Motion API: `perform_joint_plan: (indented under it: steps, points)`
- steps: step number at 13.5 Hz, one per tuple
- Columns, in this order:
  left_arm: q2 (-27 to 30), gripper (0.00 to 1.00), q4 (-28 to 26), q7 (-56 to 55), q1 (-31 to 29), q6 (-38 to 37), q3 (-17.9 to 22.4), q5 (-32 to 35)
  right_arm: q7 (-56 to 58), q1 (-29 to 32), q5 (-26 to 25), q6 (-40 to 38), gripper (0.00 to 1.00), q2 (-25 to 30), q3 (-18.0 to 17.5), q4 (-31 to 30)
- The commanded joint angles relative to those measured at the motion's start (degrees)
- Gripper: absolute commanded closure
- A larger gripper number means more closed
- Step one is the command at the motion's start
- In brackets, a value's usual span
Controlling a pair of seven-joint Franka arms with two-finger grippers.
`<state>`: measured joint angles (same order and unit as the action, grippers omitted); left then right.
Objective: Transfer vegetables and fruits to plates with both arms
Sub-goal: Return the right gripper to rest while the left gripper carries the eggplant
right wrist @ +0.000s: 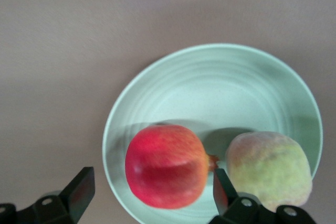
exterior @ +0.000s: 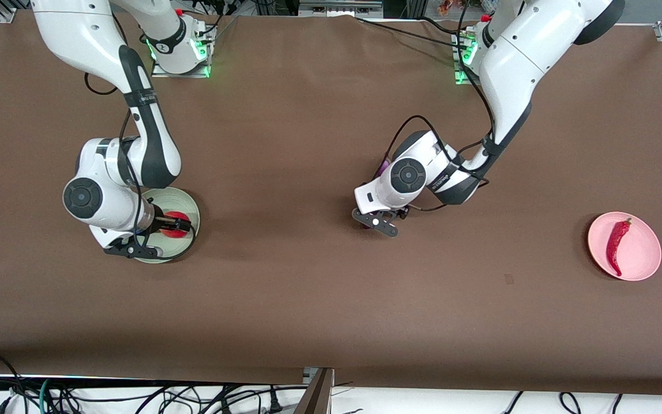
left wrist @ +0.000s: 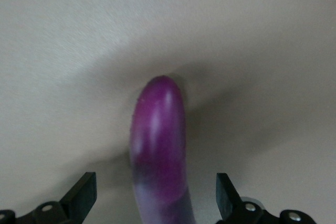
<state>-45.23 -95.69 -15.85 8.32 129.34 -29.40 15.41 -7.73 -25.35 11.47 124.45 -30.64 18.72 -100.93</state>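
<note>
The purple eggplant [left wrist: 158,140] lies on the brown table, and my left gripper [left wrist: 156,195] is open and low over it, one finger on each side and apart from it. In the front view only a bit of the eggplant [exterior: 384,166] shows under the left hand [exterior: 400,214]. The pale green plate [right wrist: 210,85] holds the red fruit [right wrist: 167,166] and the yellow-green fruit [right wrist: 270,169]. My right gripper [right wrist: 152,192] is open above the red fruit [exterior: 179,224]. The pale pink plate [exterior: 644,256] holds the red chili [exterior: 617,238].
The green plate [exterior: 184,201] sits toward the right arm's end of the table and the pink plate toward the left arm's end. The brown table cloth [exterior: 285,276] is bare between them except for the eggplant. Cables hang below the table edge nearest the front camera.
</note>
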Motion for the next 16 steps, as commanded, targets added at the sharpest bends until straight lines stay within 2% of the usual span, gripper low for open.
perform_joint_plan:
  steps: [1,2,3,4,7,9,12,13,15,16]
  points:
    - [-0.8,0.68,0.1,-1.7,0.7,0.5,0.2,0.7,0.3,-0.1,0.9,-3.8,0.01,6.0,-0.6,-0.7]
    - [-0.5,0.9,0.2,-2.9,0.6,0.0,0.2,0.7,0.3,-0.1,0.9,-5.2,0.01,7.9,-0.6,-0.7]
    - [0.0,0.97,0.4,-2.9,0.5,-0.8,0.2,0.8,0.4,-0.1,0.9,-6.7,0.01,10.2,-0.6,-0.7]
    - [0.6,1.0,0.6,-2.7,-0.1,-2.8,0.2,0.8,0.4,-0.1,0.7,-8.6,0.01,12.6,-0.5,-0.7]
    - [4.4,1.0,2.0,-2.8,-0.7,-11.8,0.3,0.8,0.3,-0.1,-0.3,-16.1,0.01,19.5,0.1,-0.7]
    - [7.0,1.0,4.8,-2.4,-2.6,-21.2,0.6,0.8,1.0,0.0,-3.5,-20.4,0.01,23.9,0.9,-0.7]
    - [7.5,1.0,11.5,8.8,-10.2,-35.8,1.4,2.3,1.0,0.2,-6.8,-26.3,0.01,27.8,1.1,0.4]
    - [7.5,1.0,12.9,13.8,-13.3,-38.3,1.4,5.0,1.0,0.6,-6.8,-29.4,0.01,27.8,0.8,2.5]
    - [7.5,1.0,13.3,22.0,-18.7,-39.2,1.5,10.9,1.0,2.0,-7.2,-35.4,0.01,27.7,0.3,8.4]
    - [7.4,1.0,13.2,25.7,-21.5,-39.2,1.4,14.4,1.0,4.1,-7.1,-37.2,0.01,27.7,-1.0,9.3]
